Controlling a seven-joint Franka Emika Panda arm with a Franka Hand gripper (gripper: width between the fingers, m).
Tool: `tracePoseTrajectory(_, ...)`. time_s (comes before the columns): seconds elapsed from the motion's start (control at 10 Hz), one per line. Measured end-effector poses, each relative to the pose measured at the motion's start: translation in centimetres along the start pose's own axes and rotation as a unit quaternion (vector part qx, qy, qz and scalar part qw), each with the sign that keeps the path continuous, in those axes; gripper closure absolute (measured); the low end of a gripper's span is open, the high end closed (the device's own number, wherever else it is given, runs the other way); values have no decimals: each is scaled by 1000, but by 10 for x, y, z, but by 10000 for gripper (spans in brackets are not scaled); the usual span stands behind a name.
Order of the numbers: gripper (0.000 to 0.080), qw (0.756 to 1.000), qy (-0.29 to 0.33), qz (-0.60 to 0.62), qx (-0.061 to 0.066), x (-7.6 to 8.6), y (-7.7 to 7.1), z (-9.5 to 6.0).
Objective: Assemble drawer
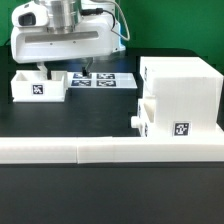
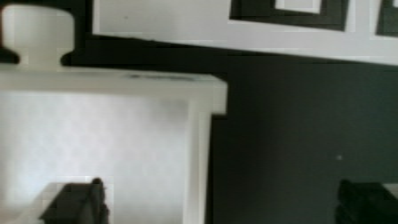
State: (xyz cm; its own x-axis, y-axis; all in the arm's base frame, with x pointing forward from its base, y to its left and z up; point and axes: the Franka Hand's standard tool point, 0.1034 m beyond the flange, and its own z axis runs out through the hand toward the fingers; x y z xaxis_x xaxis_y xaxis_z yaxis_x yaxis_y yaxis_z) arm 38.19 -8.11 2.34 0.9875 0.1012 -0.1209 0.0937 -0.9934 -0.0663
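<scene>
The white box casing [image 1: 182, 92] stands at the exterior view's right, with one knobbed tray [image 1: 150, 118] pushed into its open front. The second tray [image 1: 38, 86], tagged, lies on the black table at the exterior view's left. It fills the left part of the wrist view [image 2: 107, 130], and its knob [image 2: 36, 40] shows there too. My gripper [image 1: 58, 68] hangs just above this tray and is open and empty [image 2: 222, 205]. One fingertip [image 2: 75, 203] is over the tray's inside and the other fingertip [image 2: 368, 200] is over the table, so the jaws straddle a side wall.
The marker board [image 1: 103, 81] lies flat behind and to the right of the loose tray and also shows in the wrist view [image 2: 231, 20]. The long low white wall [image 1: 110, 151] runs along the front of the table. Black table [image 1: 95, 115] lies between the tray and the casing.
</scene>
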Motion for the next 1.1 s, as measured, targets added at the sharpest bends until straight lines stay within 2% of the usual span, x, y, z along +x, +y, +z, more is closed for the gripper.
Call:
tracePoseTrajectory(0.2,151,1000,1,-1,-2,-4,-1,13)
tracePoseTrajectory(0.6,151,1000,2,0,-4,-14,3,20)
tracePoseTrajectory(0.7,268,1000,2,-1,-4,-14,2,20)
tracePoseTrajectory(0.8,268,1000,3,-2,-5,-13,2,20)
tracePoseTrajectory(0.9,402,1000,3,-3,-5,-13,2,20)
tracePoseTrajectory(1.0,580,1000,3,-3,-5,-13,2,20)
tracePoseTrajectory(1.1,580,1000,3,-4,-5,-13,2,20)
